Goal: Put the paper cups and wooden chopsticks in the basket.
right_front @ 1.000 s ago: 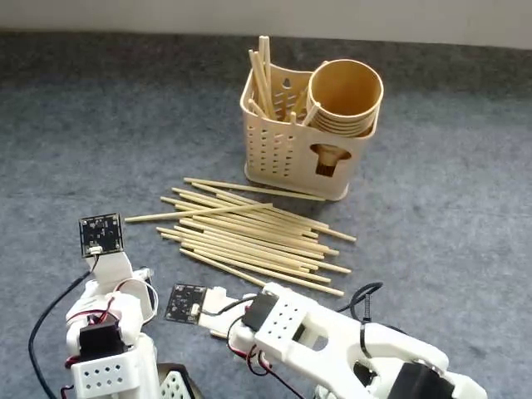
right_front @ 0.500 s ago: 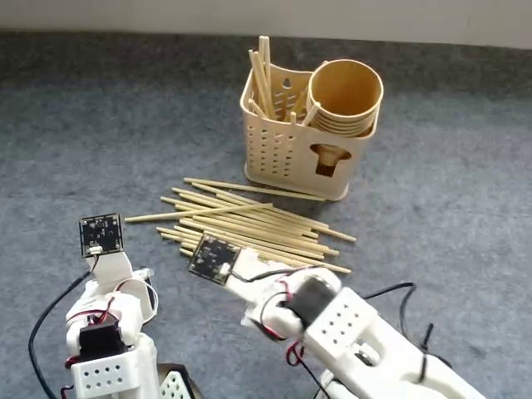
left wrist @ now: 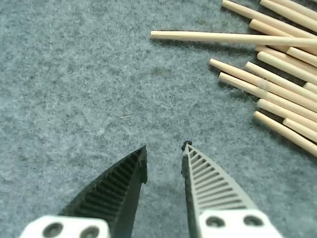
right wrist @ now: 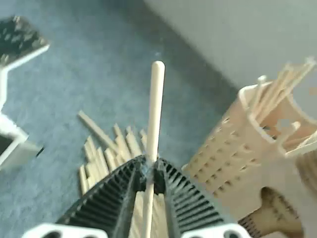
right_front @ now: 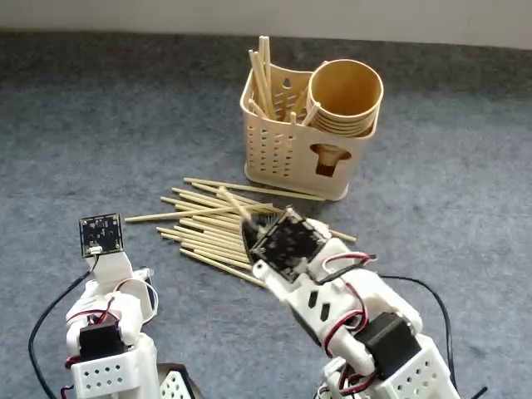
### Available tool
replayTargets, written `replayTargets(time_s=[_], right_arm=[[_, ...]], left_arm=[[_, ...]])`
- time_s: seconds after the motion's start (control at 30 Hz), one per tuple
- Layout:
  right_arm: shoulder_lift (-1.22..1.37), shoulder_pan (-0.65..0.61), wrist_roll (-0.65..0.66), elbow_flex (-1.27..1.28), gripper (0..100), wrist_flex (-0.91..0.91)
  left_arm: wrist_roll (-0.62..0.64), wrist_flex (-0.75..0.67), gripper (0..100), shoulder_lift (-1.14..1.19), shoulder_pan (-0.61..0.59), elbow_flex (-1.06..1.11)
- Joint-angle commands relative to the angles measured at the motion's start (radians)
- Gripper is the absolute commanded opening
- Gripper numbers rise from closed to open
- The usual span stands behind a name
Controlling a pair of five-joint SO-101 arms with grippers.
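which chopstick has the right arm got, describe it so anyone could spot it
Find the cream basket at the back of the grey mat; a pile of wooden chopsticks lies in front of it. Over that pile the right gripper is shut on one chopstick. It alone sticks up at an angle off the mat, while the others lie flat, roughly parallel.
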Motion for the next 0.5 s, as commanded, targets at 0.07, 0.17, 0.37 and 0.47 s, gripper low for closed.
replayTargets(time_s=[0.07, 0.17, 0.37, 0.47], right_arm=[[-0.016, 0.093, 0.009, -0.056, 0.6, -0.361], [-0.013, 0.104, 0.008, -0.056, 0.6, -0.561], [0.174, 0.107, 0.009, -0.162, 0.9, -0.766], [0.306, 0.156, 0.0, -0.265, 0.9, -0.766]], left_arm=[[-0.002, 0.003, 13, 0.002, -0.005, 0.021], [-0.002, 0.003, 13, 0.002, -0.005, 0.021], [-0.002, 0.003, 13, 0.002, -0.005, 0.021], [-0.002, 0.003, 13, 0.002, -0.005, 0.021]])
